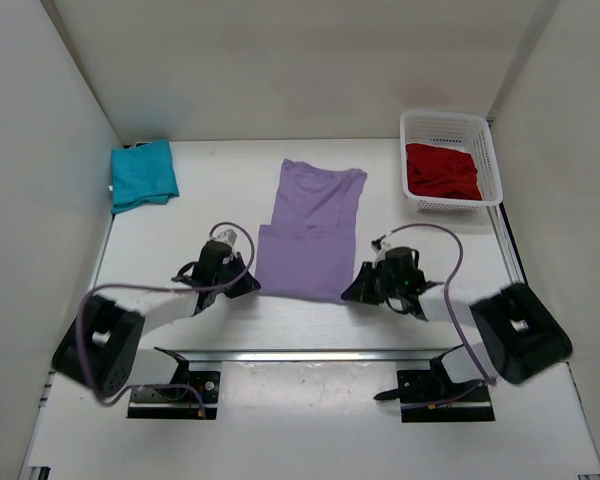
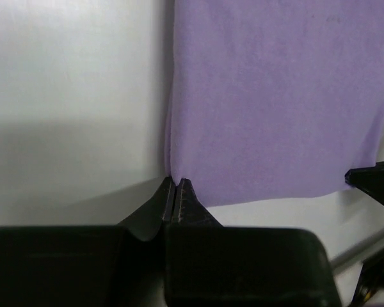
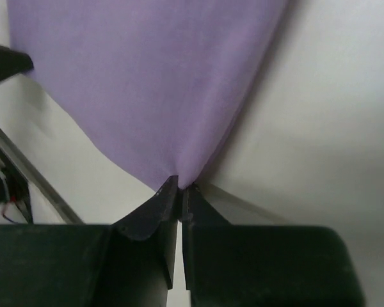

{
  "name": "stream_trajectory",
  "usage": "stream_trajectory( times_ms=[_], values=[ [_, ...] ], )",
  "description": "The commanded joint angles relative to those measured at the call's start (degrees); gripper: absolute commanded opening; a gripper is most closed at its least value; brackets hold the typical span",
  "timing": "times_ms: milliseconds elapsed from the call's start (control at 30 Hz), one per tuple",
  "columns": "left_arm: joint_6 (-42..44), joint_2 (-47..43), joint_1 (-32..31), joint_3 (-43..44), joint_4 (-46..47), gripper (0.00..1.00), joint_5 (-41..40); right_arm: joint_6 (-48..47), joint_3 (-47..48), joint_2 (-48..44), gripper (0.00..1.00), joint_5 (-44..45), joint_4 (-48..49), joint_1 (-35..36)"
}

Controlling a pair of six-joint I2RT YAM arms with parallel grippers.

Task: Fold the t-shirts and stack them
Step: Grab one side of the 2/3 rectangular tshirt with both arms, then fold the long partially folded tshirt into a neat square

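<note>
At table centre, lavender t-shirt pinched at near corners: left gripper and right gripper, fingers pressed together on cloth.

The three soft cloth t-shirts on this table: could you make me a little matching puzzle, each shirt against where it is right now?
Things:
1. teal-turquoise cloth t-shirt
2. pale lavender-purple cloth t-shirt
3. deep red cloth t-shirt

Places:
A. bunched inside the white lattice plastic basket
B. spread mid-table, its near corners pinched by the left gripper and right gripper
C. folded at the far left of the table

Pairs: 1-C, 2-B, 3-A
</note>
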Motion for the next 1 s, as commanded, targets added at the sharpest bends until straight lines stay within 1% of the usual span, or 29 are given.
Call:
stream_trajectory(
  times_ms=[0,33,67,100,133,167,200,233,267,300,333,367,400,433,467,500,533,567,600,633,667,700,733,767,800,833,867,900,967],
  values=[
    [2.7,-12.6,-3.7,-6.2,-12.7,0.0,-2.2,2.3,-8.2,-13.2,0.01,8.0,-9.6,8.6],
    [2.0,-18.6,-5.1,-8.2,-16.9,0.0,-2.6,3.4,-8.8,-18.8,0.0,12.3,-14.3,13.8],
    [0.9,-25.1,-7.7,-8.9,-21.4,0.0,-3.6,6.2,-10.3,-22.0,0.0,15.0,-18.0,18.5],
    [-1.3,-28.0,-9.1,-10.5,-25.6,0.0,-5.1,8.9,-11.4,-27.8,0.0,16.1,-20.2,22.2],
    [-3.6,-34.6,-11.2,-10.8,-27.4,0.0,-5.3,10.0,-11.3,-32.5,0.0,17.9,-24.3,23.6],
    [-4.7,-39.3,-12.2,-10.8,-30.8,0.0,-5.8,10.6,-10.1,-34.3,0.0,19.2,-28.1,24.4],
    [-6.5,-42.2,-12.3,-9.4,-32.0,0.0,-5.6,9.9,-8.2,-37.0,0.0,19.4,-30.7,23.8],
    [-6.4,-42.9,-11.9,-7.2,-32.2,0.0,-4.0,7.9,-5.2,-38.2,0.0,19.2,-31.8,21.1],
    [-6.1,-41.2,-10.9,-3.4,-31.8,0.0,-3.7,6.5,-3.5,-37.9,0.0,18.1,-33.2,19.6],
    [-4.7,-38.0,-10.4,-1.0,-30.9,0.0,-2.9,3.4,-0.1,-36.7,0.0,15.9,-33.3,16.3],
    [-2.7,-36.0,-10.4,4.0,-29.9,0.0,-3.8,0.4,4.1,-34.3,0.0,14.6,-33.7,12.3],
    [-0.9,-31.8,-10.3,8.5,-29.0,0.0,-4.4,-1.0,5.8,-31.7,0.01,12.6,-33.7,10.2],
    [-0.3,-26.9,-9.0,11.0,-26.2,0.0,-3.9,-3.6,9.1,-29.7,0.0,10.4,-33.2,6.2],
    [0.6,-24.1,-8.1,15.0,-23.2,0.0,-2.3,-5.6,12.5,-26.8,0.0,10.2,-32.8,2.6],
    [1.2,-18.0,-5.6,19.1,-21.4,0.0,-0.7,-6.9,15.2,-23.1,0.0,9.2,-32.2,-0.8],
    [1.2,-11.8,-3.8,21.3,-18.9,0.0,-0.1,-7.5,16.7,-21.0,0.0,6.7,-30.3,-2.5],
    [1.9,-4.8,-2.4,26.1,-17.3,0.0,1.2,-8.3,19.5,-16.9,0.0,5.7,-29.2,-5.7],
    [2.0,-1.3,-2.1,31.7,-17.1,0.0,0.8,-8.5,21.1,-12.8,0.0,6.0,-28.4,-6.6],
    [2.6,5.5,-1.7,38.1,-17.3,0.0,0.3,-9.0,24.3,-8.2,0.0,4.8,-27.3,-9.1],
    [3.1,12.1,-1.4,44.6,-18.9,0.0,-1.7,-9.2,27.5,-6.0,0.0,3.3,-26.7,-11.0],
    [3.8,15.6,-0.6,48.3,-21.0,0.0,-2.6,-9.2,31.1,-1.1,0.0,3.5,-26.1,-12.6],
    [3.6,21.8,0.0,54.5,-21.9,0.0,-2.4,-9.4,34.7,3.6,0.0,2.8,-26.0,-13.6],
    [3.3,27.2,1.1,57.3,-23.3,0.0,-0.8,-9.4,36.6,5.8,0.0,2.1,-26.1,-14.8],
    [2.4,32.1,2.3,61.9,-23.6,0.0,0.7,-9.6,41.0,10.8,0.0,1.8,-27.4,-15.8],
    [2.0,34.0,1.9,65.9,-23.8,0.02,1.4,-10.0,44.7,14.7,0.0,1.7,-28.2,-16.9],
    [2.0,37.2,2.3,67.5,-24.1,0.03,0.9,-10.3,46.1,16.1,0.0,2.4,-28.8,-16.8],
    [1.9,40.2,2.2,71.2,-24.8,0.05,-0.3,-10.0,48.1,18.5,0.0,4.0,-28.2,-17.5],
    [1.8,41.2,2.4,74.2,-25.0,0.06,-1.0,-9.7,49.8,20.7,0.0,4.2,-28.5,-18.2],
    [0.7,45.6,4.0,77.7,-24.8,0.1,-1.4,-9.7,53.6,24.2,0.01,5.6,-29.4,-18.8]
  ],
)
